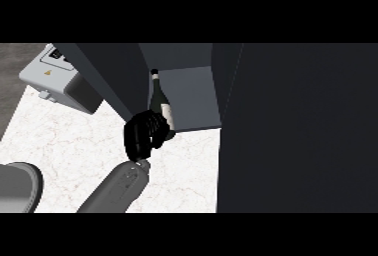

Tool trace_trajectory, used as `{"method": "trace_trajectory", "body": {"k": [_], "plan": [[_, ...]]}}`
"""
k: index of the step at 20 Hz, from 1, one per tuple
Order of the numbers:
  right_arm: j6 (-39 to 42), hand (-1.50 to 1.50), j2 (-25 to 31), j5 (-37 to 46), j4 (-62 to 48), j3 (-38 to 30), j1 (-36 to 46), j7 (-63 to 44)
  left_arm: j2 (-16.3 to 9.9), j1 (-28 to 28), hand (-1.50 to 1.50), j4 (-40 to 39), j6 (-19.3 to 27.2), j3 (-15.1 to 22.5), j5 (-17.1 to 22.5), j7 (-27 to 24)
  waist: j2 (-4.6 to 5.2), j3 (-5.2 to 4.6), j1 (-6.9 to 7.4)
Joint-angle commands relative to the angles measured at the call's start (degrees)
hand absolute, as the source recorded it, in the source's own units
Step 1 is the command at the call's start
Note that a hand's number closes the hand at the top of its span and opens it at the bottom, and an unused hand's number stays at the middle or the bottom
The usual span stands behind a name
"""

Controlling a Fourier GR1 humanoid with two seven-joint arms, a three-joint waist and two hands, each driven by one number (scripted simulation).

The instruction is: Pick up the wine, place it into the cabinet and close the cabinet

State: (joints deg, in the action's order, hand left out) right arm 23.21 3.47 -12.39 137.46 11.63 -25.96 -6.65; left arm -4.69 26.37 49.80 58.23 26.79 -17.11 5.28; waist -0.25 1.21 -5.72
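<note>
While the hand (145, 134) grips it, dark wine bottle (160, 100), pale label, upright

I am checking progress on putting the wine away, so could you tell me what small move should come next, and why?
Probably ease the wine bottle a little deeper onto the cabinet shelf before releasing. The left robot hand is curled round the bottle's lower part, which sits right at the shelf's front edge.

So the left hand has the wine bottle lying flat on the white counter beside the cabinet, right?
Not quite. In the head view the left hand does hold the wine bottle, but the bottle is upright at the front edge of the cabinet shelf, not lying flat on the counter.
</note>
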Motion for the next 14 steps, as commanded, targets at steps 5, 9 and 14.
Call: {"method": "trace_trajectory", "body": {"k": [5,9,14], "plan": [[0.31,-1.5,0.41,-2.74,1.4,0.56,-0.13,-1.65,3.25,15.83,1.5,-8.18,-7.16,0.31,-2.28,9.1,1.74,-1.11,-2.61],[0.22,-1.5,0.51,-3.14,2.15,-0.62,0.13,-1.15,2.46,16.06,1.5,-11.23,-4.29,0.92,-6.07,11.87,1.93,-1.12,-2.98],[1.4,-1.5,1.25,-3.08,0.87,-0.63,-0.04,-0.75,2.24,17.71,-1.5,-11.99,-3.1,1.4,-9.06,15.14,2.01,-1.14,-3.03]]}}
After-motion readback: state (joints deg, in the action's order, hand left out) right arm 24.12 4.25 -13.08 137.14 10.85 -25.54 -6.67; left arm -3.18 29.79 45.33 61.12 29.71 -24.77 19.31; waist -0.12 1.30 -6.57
